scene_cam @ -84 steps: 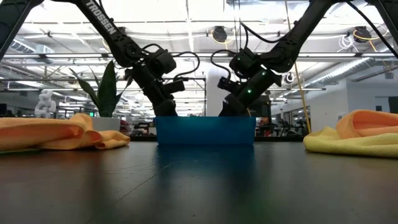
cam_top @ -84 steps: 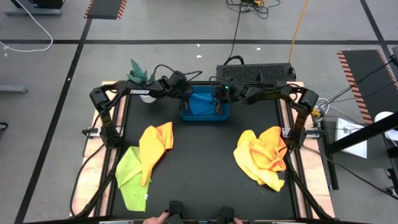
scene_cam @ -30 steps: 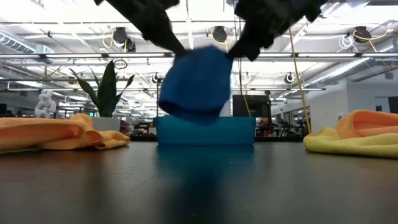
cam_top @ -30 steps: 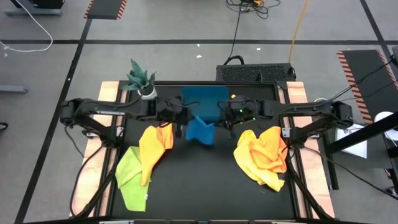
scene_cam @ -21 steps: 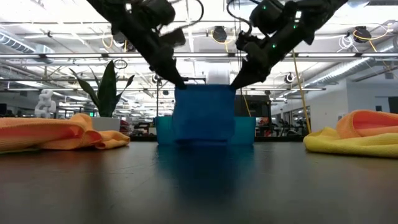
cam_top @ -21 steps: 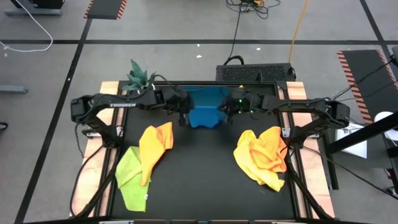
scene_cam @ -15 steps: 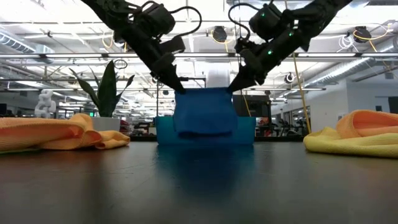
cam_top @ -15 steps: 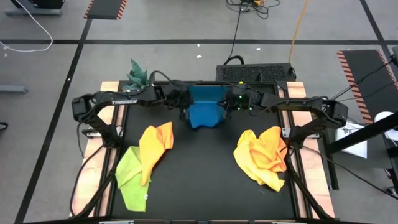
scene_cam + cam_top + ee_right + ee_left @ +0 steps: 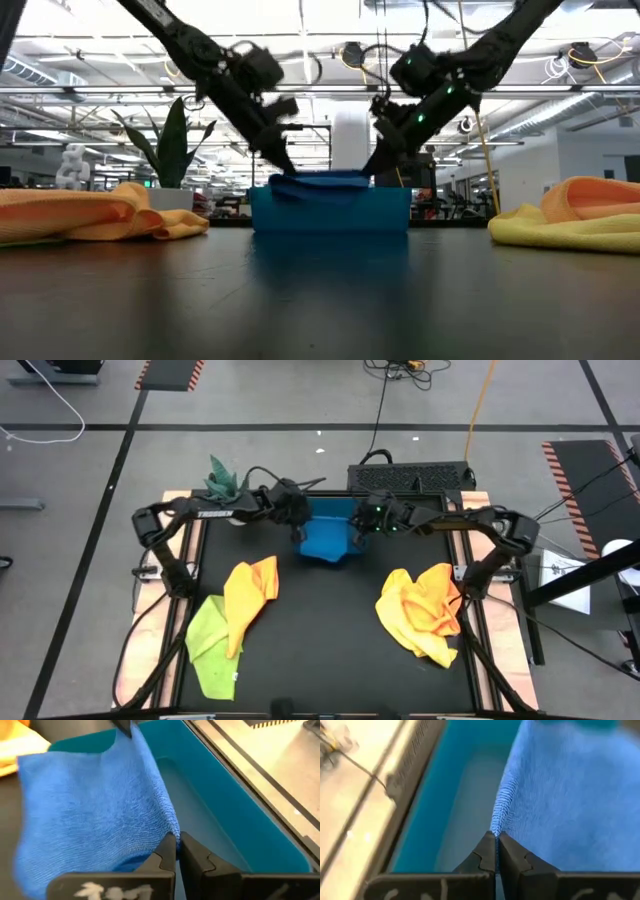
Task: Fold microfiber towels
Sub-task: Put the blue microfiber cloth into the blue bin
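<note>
A blue microfiber towel [image 9: 325, 542] hangs between my two grippers over the blue tray [image 9: 330, 508] at the table's far middle. Its top edge stretches from gripper to gripper, and its lower part sags onto the tray [image 9: 330, 212]. My left gripper [image 9: 299, 532] is shut on the towel's left top corner and my right gripper [image 9: 357, 534] on its right top corner. On the table's left an orange-yellow towel [image 9: 250, 592] lies crumpled partly over a lime green one [image 9: 208, 645]. A yellow-and-orange heap of towels [image 9: 425, 612] lies on the right. My left gripper pinches the towel's hemmed edge at a top corner [image 9: 496, 822] between its two fingertips, slanting down from the table's left. The cloth runs away from the fingers over the tray. My right gripper pinches the other top corner [image 9: 170, 827] between its fingertips, slanting down from the table's right. The towel spreads from there toward the left gripper, its top edge nearly straight.
A potted plant [image 9: 222, 485] stands at the table's far left corner, close to the left arm. A dark grilled box [image 9: 410, 477] sits behind the tray. The table's near middle [image 9: 320, 650] is bare black surface between the towel heaps.
Both grippers have carried the blue towel from in front of the tray toward the table's far edge and downward. The towel, which hung full length clear of the table, has sunk so that its lower part now rests on the tray. Both grippers stayed shut.
</note>
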